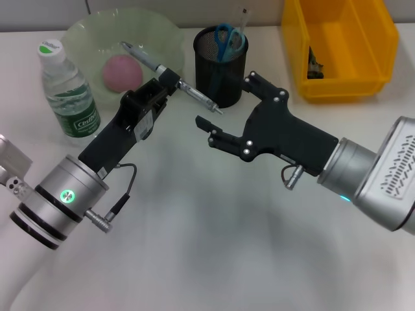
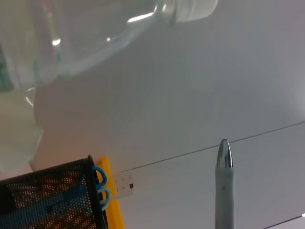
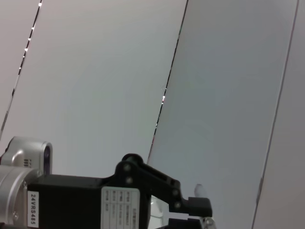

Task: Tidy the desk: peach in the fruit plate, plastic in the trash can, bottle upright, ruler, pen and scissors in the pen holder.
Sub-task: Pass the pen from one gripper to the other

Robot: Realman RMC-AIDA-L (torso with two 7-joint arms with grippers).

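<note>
**Pen held aloft by left gripper, right gripper open alongside**

The pen [image 1: 170, 74], silver with a light grey grip section, is clamped crosswise between the fingers of the left gripper [image 1: 167, 78], above the desk [image 1: 214, 227]. Its push-button end sticks out past the fingers toward the right gripper and the black mesh pen holder [image 1: 220, 65]; its writing tip reaches back over the rim of the pale green fruit plate [image 1: 91, 29]. In the left wrist view the pen's silver end [image 2: 224, 157] rises into frame, with the pen holder [image 2: 52, 200] off to one side.

The right gripper [image 1: 224, 107] hovers just beyond the pen's push-button end, fingers spread wide and holding nothing, one finger near the holder's base and the other lower over the desk. The right wrist view shows the left gripper body [image 3: 119, 200] against a wall; the right gripper's own fingers are not visible there.

The blue-handled scissors [image 1: 228, 40] and a clear ruler [image 1: 243, 19] stand in the pen holder. The pink peach [image 1: 120, 72] lies in the fruit plate, just behind the left fingers. The water bottle [image 1: 68, 94] stands upright beside the plate, cap on. A yellow bin [image 1: 343, 52] sits beyond the right gripper, with dark contents that cannot be identified.
</note>
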